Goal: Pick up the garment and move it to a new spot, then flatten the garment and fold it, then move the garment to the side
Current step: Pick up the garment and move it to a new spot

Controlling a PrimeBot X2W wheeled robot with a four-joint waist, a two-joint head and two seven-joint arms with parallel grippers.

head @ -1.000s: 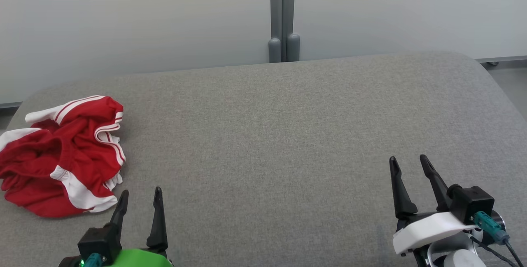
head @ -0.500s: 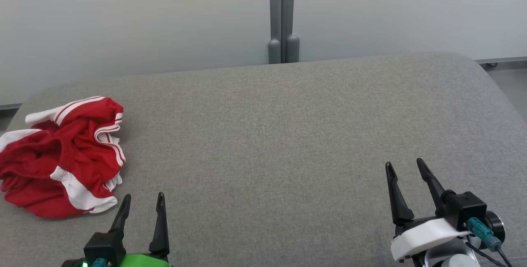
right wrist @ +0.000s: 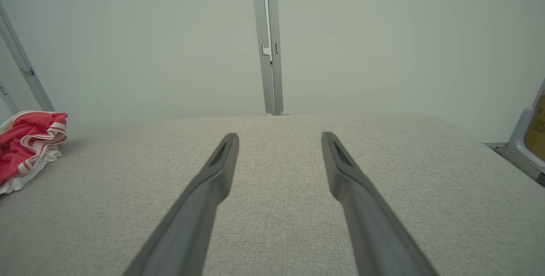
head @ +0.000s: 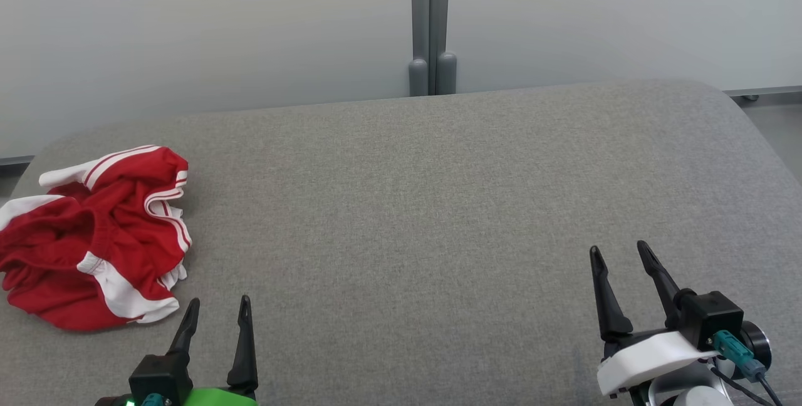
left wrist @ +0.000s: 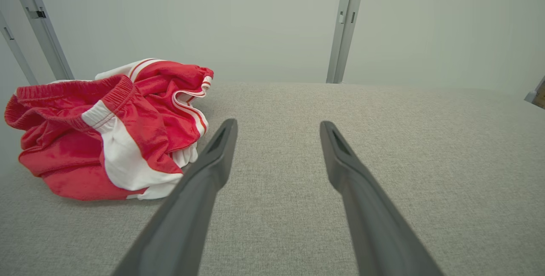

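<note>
The garment (head: 94, 237) is a pair of red shorts with white stripes and panels, lying crumpled at the left end of the grey padded table (head: 438, 205). In the left wrist view the garment (left wrist: 110, 127) lies left of and just beyond the fingertips. My left gripper (head: 219, 306) stands open near the front edge, a little right of the heap and apart from it, nothing between its fingers. My right gripper (head: 617, 252) stands open at the front right, far from the shorts. The right wrist view catches the garment (right wrist: 30, 144) at its far left edge.
A pale wall with a grey vertical post (head: 431, 24) runs behind the table. The table's rounded right corner (head: 727, 96) drops to the floor. A pale frame with a yellowish object (right wrist: 534, 135) stands off the table's right end.
Both grippers have stayed about where they were. The garment has not moved.
</note>
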